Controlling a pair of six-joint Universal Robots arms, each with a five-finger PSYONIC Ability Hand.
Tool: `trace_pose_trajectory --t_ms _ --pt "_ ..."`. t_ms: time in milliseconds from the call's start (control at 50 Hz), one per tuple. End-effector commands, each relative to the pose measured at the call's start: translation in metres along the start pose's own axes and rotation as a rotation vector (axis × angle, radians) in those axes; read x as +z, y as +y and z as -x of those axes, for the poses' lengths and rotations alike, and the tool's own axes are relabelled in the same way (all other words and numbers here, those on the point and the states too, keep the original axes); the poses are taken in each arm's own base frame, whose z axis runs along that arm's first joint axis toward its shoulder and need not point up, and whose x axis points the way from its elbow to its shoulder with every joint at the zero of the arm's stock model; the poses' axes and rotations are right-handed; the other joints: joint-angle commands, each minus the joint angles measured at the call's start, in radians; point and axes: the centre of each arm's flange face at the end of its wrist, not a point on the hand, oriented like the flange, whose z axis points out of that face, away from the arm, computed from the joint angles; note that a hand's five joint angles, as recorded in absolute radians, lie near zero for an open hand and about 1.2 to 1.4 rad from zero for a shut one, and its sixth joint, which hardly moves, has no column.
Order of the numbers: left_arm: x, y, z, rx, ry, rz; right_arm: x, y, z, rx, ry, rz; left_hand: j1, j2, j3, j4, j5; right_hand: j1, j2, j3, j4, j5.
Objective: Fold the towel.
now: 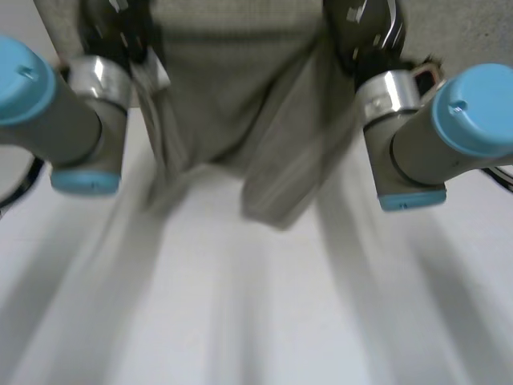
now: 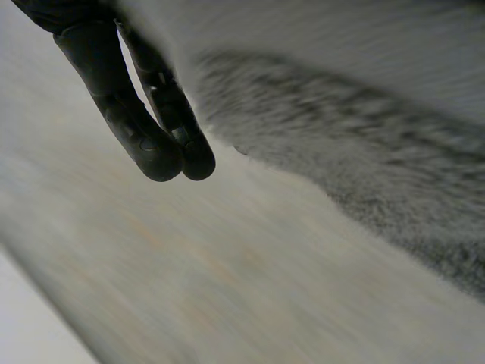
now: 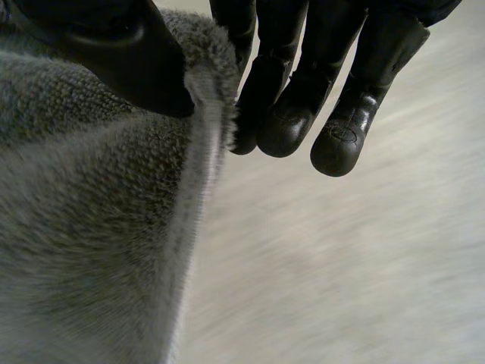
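While aloft, towel (image 1: 232,80) in left robot hand (image 2: 140,133) and right robot hand (image 3: 299,91).

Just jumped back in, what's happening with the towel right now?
The grey towel hangs between the two arms over the white table. The right hand pinches an edge of it between thumb and fingers. The left hand is up against the towel's other side, but whether it grips is unclear.

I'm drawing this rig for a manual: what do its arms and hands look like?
The left arm and right arm are thick grey tubes with light-blue round caps and silvery wrist bands. The left hand and right hand are black; the right's fingers are glossy with rounded tips.
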Motion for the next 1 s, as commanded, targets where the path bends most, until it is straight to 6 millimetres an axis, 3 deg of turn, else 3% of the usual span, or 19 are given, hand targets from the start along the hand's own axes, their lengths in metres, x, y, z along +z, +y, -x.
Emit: trace_pose_trajectory --t_ms 20,80,140,180,200,240,300,340,360,400,520,640,680,740,780,840,920,1000 --pt "0.016 -0.054 0.041 -0.017 -0.168 -0.25 -0.001 -0.024 -0.027 0.012 0.116 -0.108 -0.048 -0.122 -0.146 -0.123 -0.259 0.069 0.044 0.049 0.044 0.049" --pt "0.012 -0.049 0.036 -0.018 -0.138 -0.229 -0.006 -0.019 -0.022 0.013 0.077 -0.071 -0.048 -0.122 -0.146 -0.123 -0.259 0.069 0.044 0.049 0.044 0.049" --pt "0.0 -0.033 0.024 -0.011 -0.065 -0.175 -0.017 -0.008 -0.014 0.01 -0.009 0.015 -0.048 -0.122 -0.146 -0.123 -0.259 0.069 0.044 0.049 0.044 0.049" --pt "-0.018 -0.009 0.008 -0.006 0.014 -0.1 -0.032 0.0 -0.004 0.011 -0.121 0.114 -0.048 -0.122 -0.146 -0.123 -0.259 0.069 0.044 0.049 0.044 0.049" --pt "-0.018 -0.009 0.007 -0.006 0.014 -0.1 -0.032 0.001 -0.004 0.011 -0.122 0.115 -0.048 -0.122 -0.146 -0.123 -0.259 0.069 0.044 0.049 0.044 0.049" --pt "-0.042 0.016 -0.01 0.001 0.095 -0.015 -0.051 0.011 0.007 0.013 -0.247 0.227 -0.048 -0.122 -0.146 -0.123 -0.259 0.069 0.044 0.049 0.044 0.049" --pt "-0.057 0.028 -0.019 0.003 0.138 0.033 -0.063 0.016 0.013 0.015 -0.31 0.284 -0.048 -0.122 -0.146 -0.123 -0.259 0.069 0.044 0.049 0.044 0.049" --pt "-0.084 0.049 -0.033 0.006 0.208 0.111 -0.089 0.028 0.026 0.021 -0.423 0.384 -0.048 -0.122 -0.146 -0.123 -0.259 0.069 0.044 0.049 0.044 0.049" --pt "-0.084 0.049 -0.033 0.006 0.208 0.111 -0.089 0.028 0.026 0.021 -0.424 0.384 -0.048 -0.122 -0.146 -0.123 -0.259 0.069 0.044 0.049 0.044 0.049" --pt "-0.108 0.067 -0.046 0.016 0.274 0.183 -0.112 0.04 0.041 0.027 -0.503 0.452 -0.048 -0.122 -0.146 -0.123 -0.259 0.069 0.044 0.049 0.044 0.049" --pt "-0.141 0.094 -0.056 0.106 0.353 0.283 -0.136 0.055 0.057 0.027 -0.575 0.526 -0.048 -0.122 -0.146 -0.123 -0.259 0.069 0.044 0.049 0.044 0.049" --pt "-0.149 0.101 -0.053 0.14 0.366 0.318 -0.157 0.071 0.076 0.044 -0.636 0.603 -0.048 -0.122 -0.146 -0.123 -0.259 0.069 0.044 0.049 0.044 0.049" --pt "-0.151 0.102 -0.052 0.135 0.367 0.329 -0.159 0.074 0.077 0.067 -0.63 0.623 -0.048 -0.122 -0.146 -0.123 -0.259 -0.134 -0.159 -0.154 -0.159 -0.154" --pt "-0.151 0.102 -0.051 0.134 0.365 0.331 -0.16 0.076 0.076 0.083 -0.624 0.633 -0.048 -0.122 -0.146 -0.123 -0.259 -0.253 -0.277 -0.273 -0.278 -0.273" --pt "-0.15 0.106 -0.044 0.139 0.35 0.348 -0.159 0.081 0.073 0.12 -0.599 0.662 -0.048 -0.122 -0.146 -0.123 -0.259 -0.627 -0.651 -0.647 -0.652 -0.647" --pt "-0.147 0.107 -0.037 0.139 0.33 0.352 -0.156 0.091 0.067 0.158 -0.563 0.694 -0.048 -0.122 -0.146 -0.123 -0.259 -0.79 -0.814 -0.81 -0.815 -0.81" --pt "-0.142 0.107 -0.031 0.129 0.308 0.35 -0.152 0.097 0.062 0.2 -0.523 0.718 -0.048 -0.122 -0.146 -0.123 -0.259 -0.933 -0.958 -0.953 -0.958 -0.953" --pt "-0.14 0.109 -0.025 0.099 0.285 0.36 -0.146 0.11 0.052 0.227 -0.471 0.75 -0.048 -0.122 -0.146 -0.123 -0.259 -0.934 -0.959 -0.954 -0.959 -0.954"
